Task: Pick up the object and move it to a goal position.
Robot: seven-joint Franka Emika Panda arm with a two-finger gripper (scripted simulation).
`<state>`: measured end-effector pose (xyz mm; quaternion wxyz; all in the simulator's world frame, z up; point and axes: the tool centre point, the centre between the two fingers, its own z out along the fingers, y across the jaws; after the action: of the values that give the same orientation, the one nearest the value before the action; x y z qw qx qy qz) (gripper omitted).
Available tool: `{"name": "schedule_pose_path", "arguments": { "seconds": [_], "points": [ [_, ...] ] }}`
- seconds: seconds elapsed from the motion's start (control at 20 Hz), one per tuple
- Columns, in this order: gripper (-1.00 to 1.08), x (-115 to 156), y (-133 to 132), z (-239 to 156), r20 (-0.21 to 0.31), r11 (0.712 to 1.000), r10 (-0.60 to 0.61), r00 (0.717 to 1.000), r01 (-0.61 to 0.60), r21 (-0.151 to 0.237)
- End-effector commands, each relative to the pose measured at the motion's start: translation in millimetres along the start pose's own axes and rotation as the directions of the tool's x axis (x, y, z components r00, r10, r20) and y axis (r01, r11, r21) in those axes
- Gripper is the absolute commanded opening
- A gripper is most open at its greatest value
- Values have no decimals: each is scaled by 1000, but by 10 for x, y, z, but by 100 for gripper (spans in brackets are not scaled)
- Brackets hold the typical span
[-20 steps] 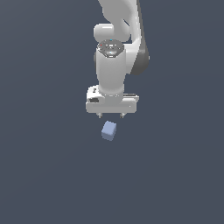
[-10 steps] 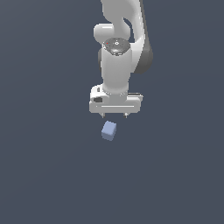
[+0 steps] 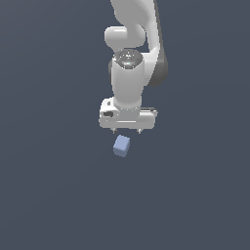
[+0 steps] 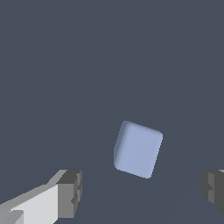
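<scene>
The small pale blue cube (image 3: 121, 145) lies on the dark grey floor, turned a little askew. My white gripper (image 3: 126, 132) hangs just above and behind it in the exterior view, fingers pointing down, open and empty. In the wrist view the cube (image 4: 138, 149) sits ahead of the line between my two grey fingertips (image 4: 71, 194), which stand wide apart, far wider than the cube. The gripper (image 4: 142, 190) does not touch the cube.
The flat dark grey floor (image 3: 53, 195) fills both views. The white arm (image 3: 129, 73) rises behind the gripper toward the upper edge of the exterior view.
The gripper has come down a little toward the cube and shifted slightly to the exterior view's right. The cube has not moved.
</scene>
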<state>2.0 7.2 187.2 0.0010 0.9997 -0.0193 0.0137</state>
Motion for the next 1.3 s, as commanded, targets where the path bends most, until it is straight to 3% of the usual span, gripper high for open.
{"name": "schedule_pose_path", "arguments": {
  "seconds": [0.0,0.6,1.25],
  "points": [
    [100,-13,27,109,5,999,38,999,-38,1],
    [100,-125,203,736,25,963,268,963,-268,-4],
    [100,-155,229,952,27,955,296,955,-296,-7]
  ]
}}
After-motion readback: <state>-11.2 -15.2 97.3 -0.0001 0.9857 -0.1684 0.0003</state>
